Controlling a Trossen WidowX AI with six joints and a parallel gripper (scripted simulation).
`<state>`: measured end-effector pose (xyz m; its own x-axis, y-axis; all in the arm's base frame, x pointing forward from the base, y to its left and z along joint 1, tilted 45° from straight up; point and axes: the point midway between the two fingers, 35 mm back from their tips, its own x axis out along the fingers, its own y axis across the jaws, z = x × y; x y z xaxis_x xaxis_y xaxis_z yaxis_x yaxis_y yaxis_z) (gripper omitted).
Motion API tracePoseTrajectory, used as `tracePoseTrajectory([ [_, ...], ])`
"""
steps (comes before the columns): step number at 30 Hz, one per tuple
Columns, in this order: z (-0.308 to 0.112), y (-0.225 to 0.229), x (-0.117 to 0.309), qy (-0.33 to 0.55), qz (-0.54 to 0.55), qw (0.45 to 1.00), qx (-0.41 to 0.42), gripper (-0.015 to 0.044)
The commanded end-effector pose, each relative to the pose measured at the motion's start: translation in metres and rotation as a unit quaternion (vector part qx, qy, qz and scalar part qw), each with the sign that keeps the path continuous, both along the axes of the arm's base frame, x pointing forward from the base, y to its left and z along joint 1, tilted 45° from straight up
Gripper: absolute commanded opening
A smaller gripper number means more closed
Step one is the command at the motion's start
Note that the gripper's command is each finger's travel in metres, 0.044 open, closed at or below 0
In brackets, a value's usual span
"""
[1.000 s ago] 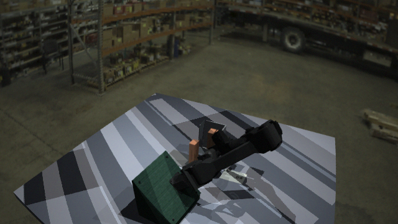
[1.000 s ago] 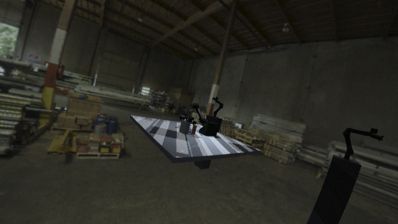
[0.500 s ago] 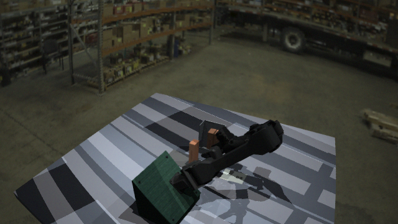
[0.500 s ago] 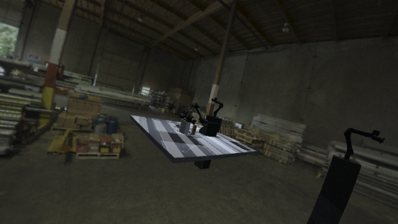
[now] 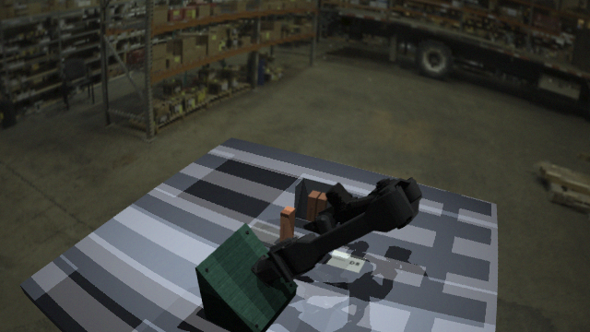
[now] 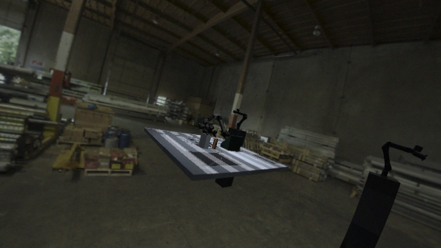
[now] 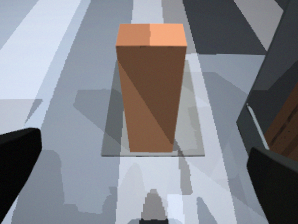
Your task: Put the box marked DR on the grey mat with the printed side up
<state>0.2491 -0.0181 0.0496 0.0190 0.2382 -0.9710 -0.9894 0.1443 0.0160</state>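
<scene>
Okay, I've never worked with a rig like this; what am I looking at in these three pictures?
The black machine is one jointed arm on a green wedge. Its gripper is open, holding nothing.

The top view looks down across the striped table. The exterior view shows it from farther off. The wrist view looks out between the fingers: an orange box stands upright on a greyish mat, no print visible. More orange boxes stand in the bin.
</scene>
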Motion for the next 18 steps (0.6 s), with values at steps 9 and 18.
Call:
tracePoseTrajectory([
  [9,0.013,0.009,0.001,-0.001,-0.001,1.000,-0.002,0.0440],
  [18,0.024,0.019,0.002,-0.001,-0.001,1.000,-0.002,0.0440],
])
